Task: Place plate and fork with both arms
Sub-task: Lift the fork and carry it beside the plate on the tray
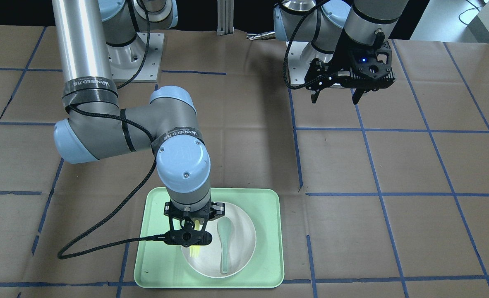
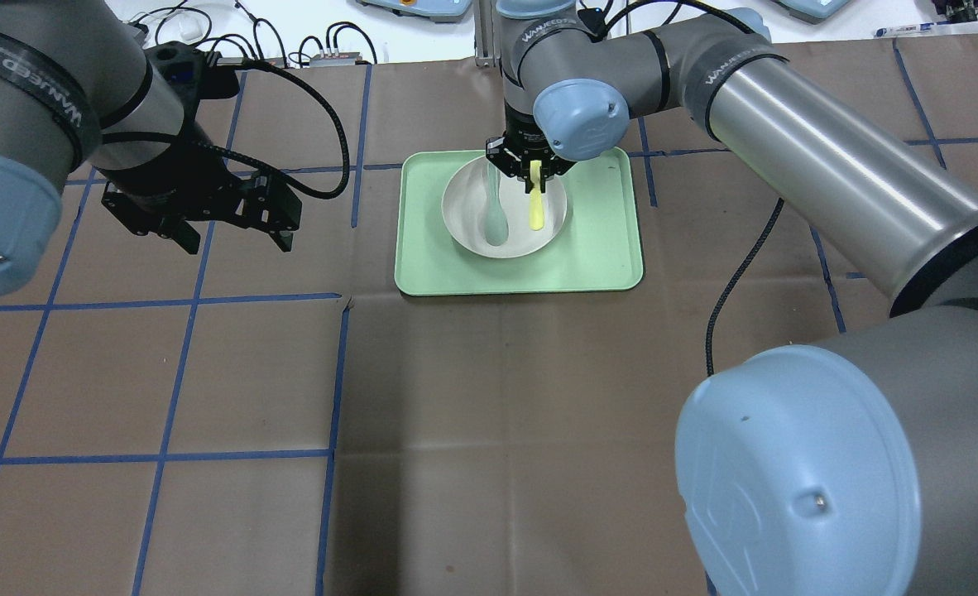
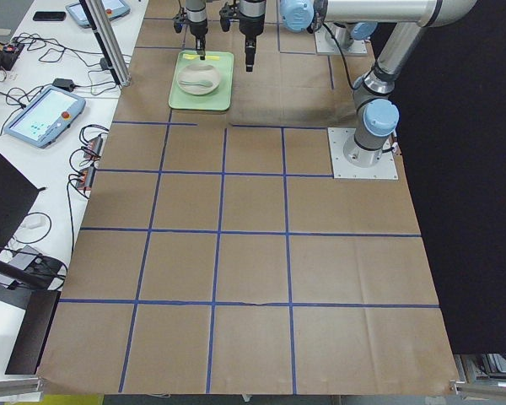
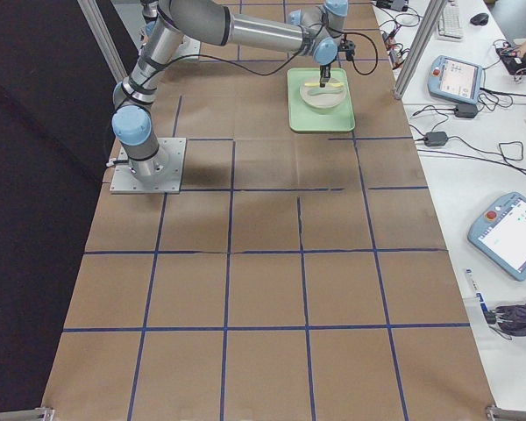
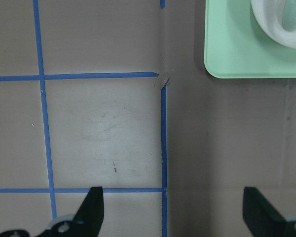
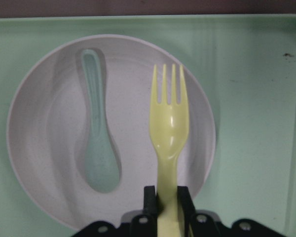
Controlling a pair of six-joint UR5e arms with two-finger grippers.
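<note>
1. Front-facing: the right gripper [image 1: 194, 227] was clamped on the fork [image 1: 194, 250], whose tines were over the plate [image 1: 244, 240], inside the tray [image 1: 269, 231] near the desk's operators' edge.
2. Overhead: the left gripper [image 2: 237, 240] hung with its fingers apart, toward the left edge.
3. Right wrist: a spoon [image 6: 96, 148] lay in the plate.

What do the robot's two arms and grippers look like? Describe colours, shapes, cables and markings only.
Both the left arm and right arm are silver-grey tubes with round light-blue joint caps and black bands lettered in white. A black braided cable trails each. The left gripper and right gripper are black, two-fingered; the left shows a blue light.
</note>
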